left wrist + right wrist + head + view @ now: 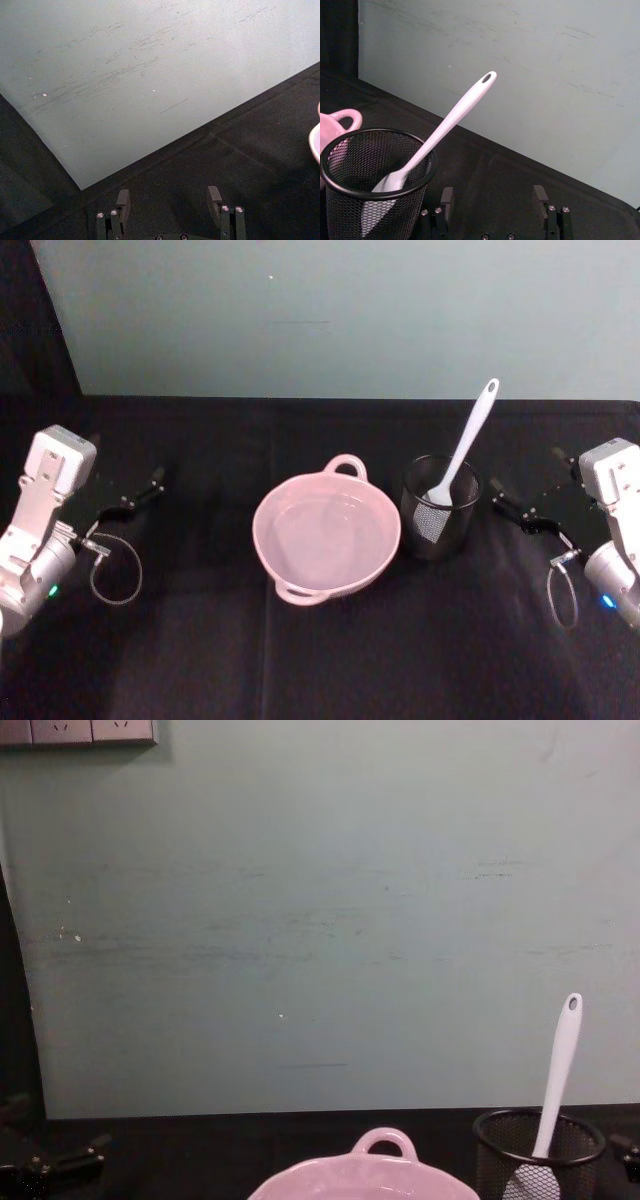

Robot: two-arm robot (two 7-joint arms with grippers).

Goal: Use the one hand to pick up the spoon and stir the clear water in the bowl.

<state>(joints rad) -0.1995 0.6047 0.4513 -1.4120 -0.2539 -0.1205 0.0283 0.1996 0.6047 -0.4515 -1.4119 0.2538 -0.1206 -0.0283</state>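
Observation:
The pale pink bowl (290, 502) (385, 1145) sits mid-table holding clear water (322, 540), seen as faint glints. Just right of it, the white spoon (470, 435) (451, 117) (557, 1065) leans in a black mesh cup (440, 530) (350, 205), blade down and holed handle end up. My right gripper (522, 480) (493, 196) is open, low over the cloth to the right of the cup and apart from it. My left gripper (128, 468) (169, 197) is open at the far left, holding nothing. The bowl's rim (316, 140) shows at the edge of the left wrist view.
A black cloth (320, 660) covers the table. A pale teal wall panel (330, 310) stands along the back edge. Cable loops hang from both wrists (115, 570) (562, 590).

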